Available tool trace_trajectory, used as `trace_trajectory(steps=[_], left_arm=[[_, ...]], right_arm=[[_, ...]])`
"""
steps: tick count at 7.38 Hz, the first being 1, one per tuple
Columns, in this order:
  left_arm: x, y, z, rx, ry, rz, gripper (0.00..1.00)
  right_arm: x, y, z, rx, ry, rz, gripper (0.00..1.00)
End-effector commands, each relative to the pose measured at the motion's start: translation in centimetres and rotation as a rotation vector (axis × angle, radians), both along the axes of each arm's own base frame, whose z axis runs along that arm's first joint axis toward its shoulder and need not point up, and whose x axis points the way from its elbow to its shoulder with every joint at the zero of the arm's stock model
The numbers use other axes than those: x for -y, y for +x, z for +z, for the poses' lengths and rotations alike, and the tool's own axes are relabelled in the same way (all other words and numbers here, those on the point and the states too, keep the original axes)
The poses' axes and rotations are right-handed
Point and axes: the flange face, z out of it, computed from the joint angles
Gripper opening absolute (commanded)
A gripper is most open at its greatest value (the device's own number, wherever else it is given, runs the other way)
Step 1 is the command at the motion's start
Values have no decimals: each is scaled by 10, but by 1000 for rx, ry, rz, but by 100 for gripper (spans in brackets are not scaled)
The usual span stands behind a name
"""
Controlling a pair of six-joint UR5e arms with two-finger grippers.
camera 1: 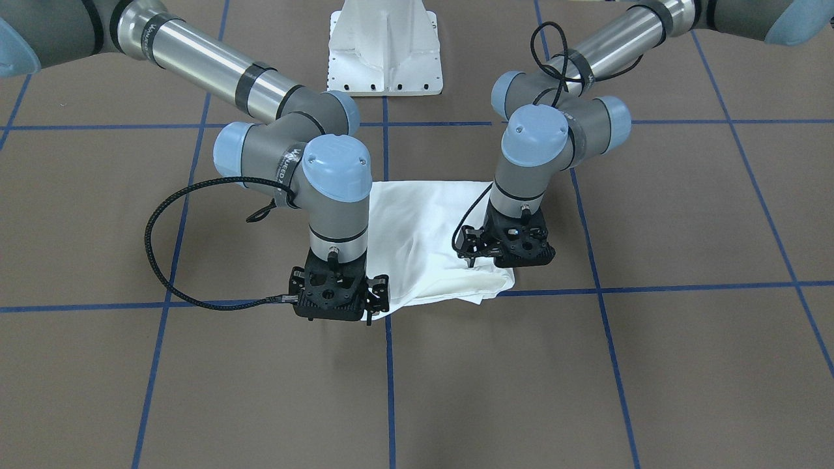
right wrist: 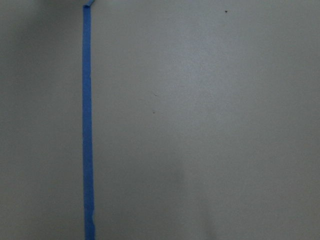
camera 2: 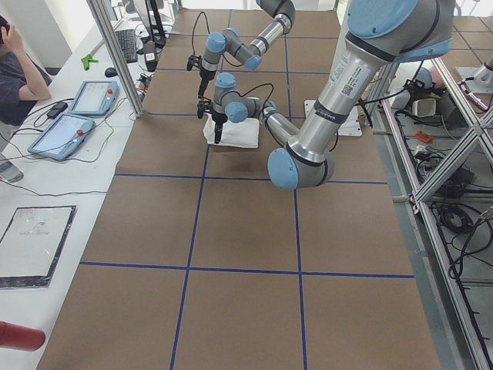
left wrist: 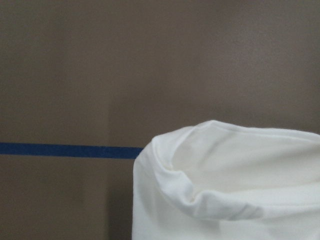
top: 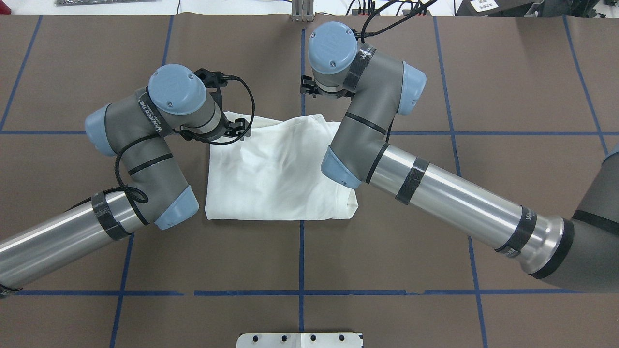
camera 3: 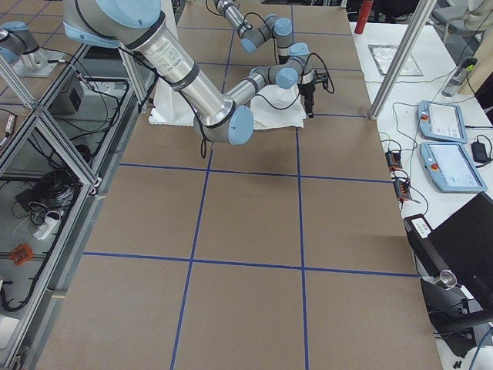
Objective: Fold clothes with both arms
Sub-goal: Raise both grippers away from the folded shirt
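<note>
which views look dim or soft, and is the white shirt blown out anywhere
Left wrist view: dim and soft, the T-shirt greyish but its folds readable. Right wrist view: dim, shaded unevenly, only table and a blue tape line. Overhead view: sharp, evenly lit, the T-shirt bright with faint creases, nearly blown out.

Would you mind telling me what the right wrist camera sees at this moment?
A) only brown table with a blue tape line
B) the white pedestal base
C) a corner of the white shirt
A: the right wrist view holds nothing but the table, crossed by one blue tape line.
</note>
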Motion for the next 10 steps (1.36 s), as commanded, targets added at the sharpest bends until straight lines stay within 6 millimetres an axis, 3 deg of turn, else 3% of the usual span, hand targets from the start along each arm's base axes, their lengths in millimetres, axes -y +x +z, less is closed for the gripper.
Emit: trace_trajectory(steps=[1,3,4,5,6,7,9,10], left_arm=[[17,5,5,33,-5,-43,100],[59,0,34,110,-49,-207,100],[73,-12,43,141,-31,-236,100],[81,-23,47,170,-4,-207,100],[98,-47,48,190,36,-176,100],[105,-60,38,165,55,-133,100],[94,-94,-5,17,49,-72,100],[73,-128,-9,-51,40,-38,100]], right_arm=[[0,0,-1,1,1,-1,100],[-1,-1,1,0,-1,-1,100],[-1,-1,2,-2,-1,-2,100],[-1,0,4,-5,-2,-1,100],[-1,0,4,-3,-1,-1,100],[-1,0,1,0,-1,-1,100],[-3,4,-6,22,-7,-10,100],[11,26,-7,69,-59,-39,100]])
